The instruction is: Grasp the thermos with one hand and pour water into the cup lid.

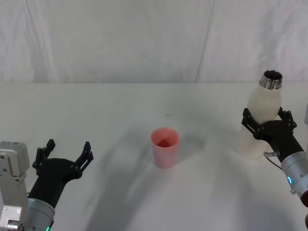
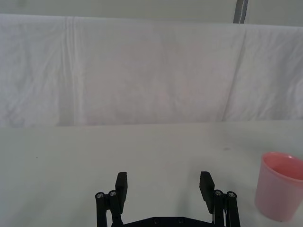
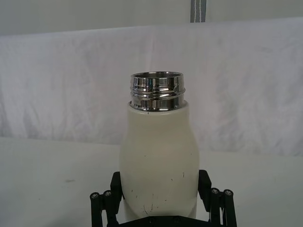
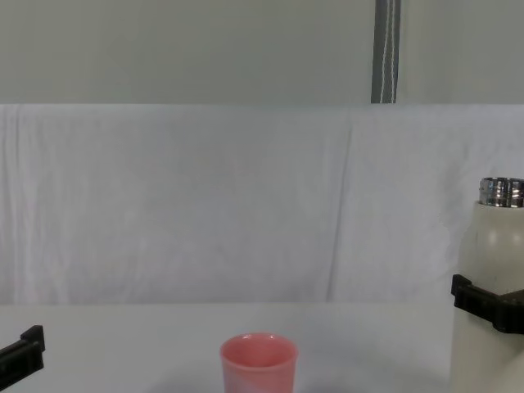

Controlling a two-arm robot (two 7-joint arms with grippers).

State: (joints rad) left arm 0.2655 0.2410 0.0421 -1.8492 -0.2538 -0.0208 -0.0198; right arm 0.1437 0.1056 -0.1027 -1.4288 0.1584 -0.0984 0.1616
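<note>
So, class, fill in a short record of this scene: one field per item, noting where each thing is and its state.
thermos: upright on the table's right, cap off
right gripper: open around the thermos body
cup lid: upright mid-table, mouth up
left gripper: open, low on the left, holding nothing
table: white cloth
pouring: not begun

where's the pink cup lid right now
In the head view the cup lid stands upright mid-table, between the open left claw and the thermos inside the open right claw.
</note>
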